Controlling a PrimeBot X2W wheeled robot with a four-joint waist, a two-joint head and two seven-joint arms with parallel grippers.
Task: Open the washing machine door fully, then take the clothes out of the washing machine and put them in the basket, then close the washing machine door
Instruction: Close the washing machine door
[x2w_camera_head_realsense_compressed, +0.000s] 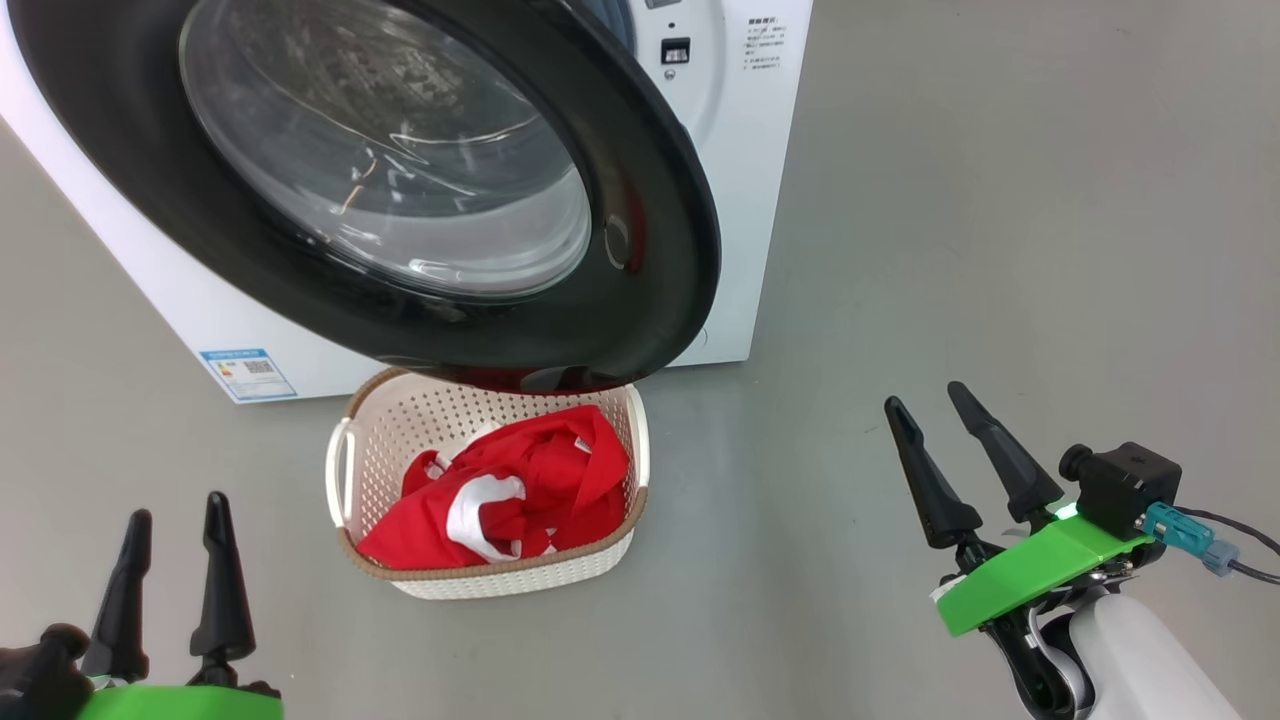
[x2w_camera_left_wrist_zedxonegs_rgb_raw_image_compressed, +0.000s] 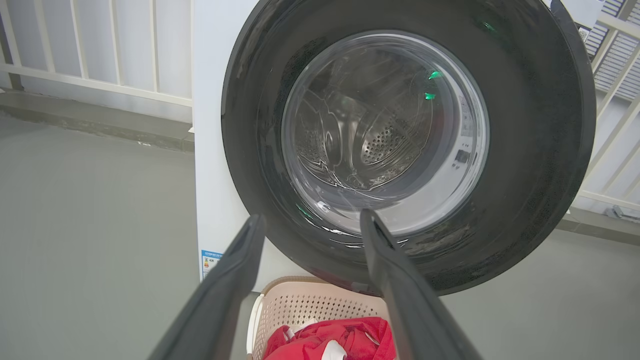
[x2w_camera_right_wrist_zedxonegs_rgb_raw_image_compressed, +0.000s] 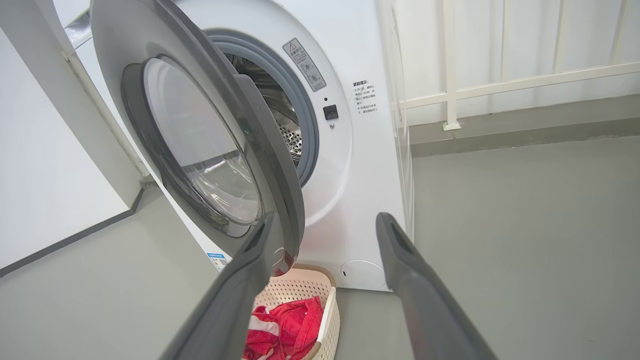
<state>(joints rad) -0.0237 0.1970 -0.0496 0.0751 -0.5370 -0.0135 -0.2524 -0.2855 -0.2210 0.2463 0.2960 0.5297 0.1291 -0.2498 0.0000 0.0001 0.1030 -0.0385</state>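
Head view: clothes (x2w_camera_head_realsense_compressed: 560, 470) in basket (x2w_camera_head_realsense_compressed: 386, 440).

Bright, even, diffuse light in all views. We see faint shadow on floor (x2w_camera_head_realsense_compressed: 1000, 200) under washing machine door (x2w_camera_head_realsense_compressed: 650, 230), glare streaks and green glints on its glass. Wrist views: we note fisheye bend at edges, left claw (x2w_camera_left_wrist_zedxonegs_rgb_raw_image_compressed: 312, 216) fingers (x2w_camera_left_wrist_zedxonegs_rgb_raw_image_compressed: 400, 290) slightly soft.

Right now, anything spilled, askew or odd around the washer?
Nothing spilled or damaged. The clothes sit inside the basket, none on the floor. One thing: the washing machine door stands ajar, overhanging the basket's back edge.
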